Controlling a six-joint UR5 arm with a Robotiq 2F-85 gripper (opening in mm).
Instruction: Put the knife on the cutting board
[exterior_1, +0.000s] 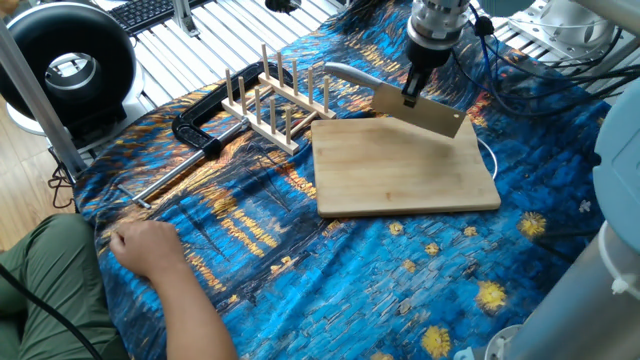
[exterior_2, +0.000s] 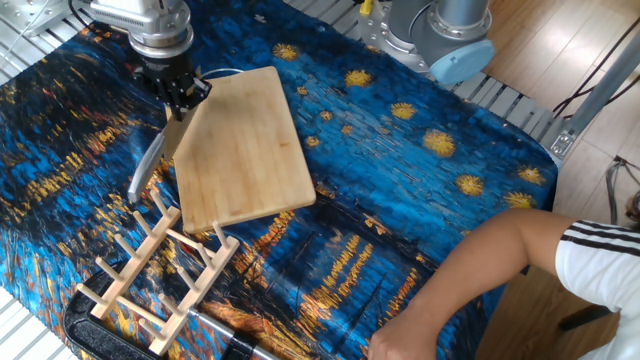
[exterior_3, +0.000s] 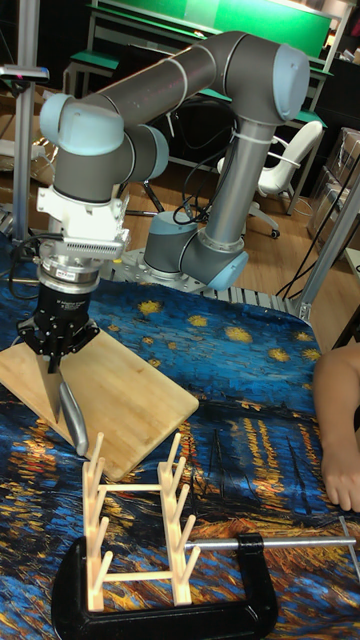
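A starry blue cloth (exterior_1: 400, 290) covered the desk; the pincer (exterior_1: 411, 93) gripped the knife (exterior_1: 418, 111) above the cutting board's (exterior_1: 405, 170) edge, beside wooden flooring (exterior_2: 590, 50).

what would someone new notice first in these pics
The pincer is shut on the knife, a silver cleaver hanging over the far edge of the cutting board, its handle pointing toward the wooden peg rack. Under everything lies a vivid blue and gold starry cloth. A person's hand rests on the cloth's near corner, beside a black clamp.
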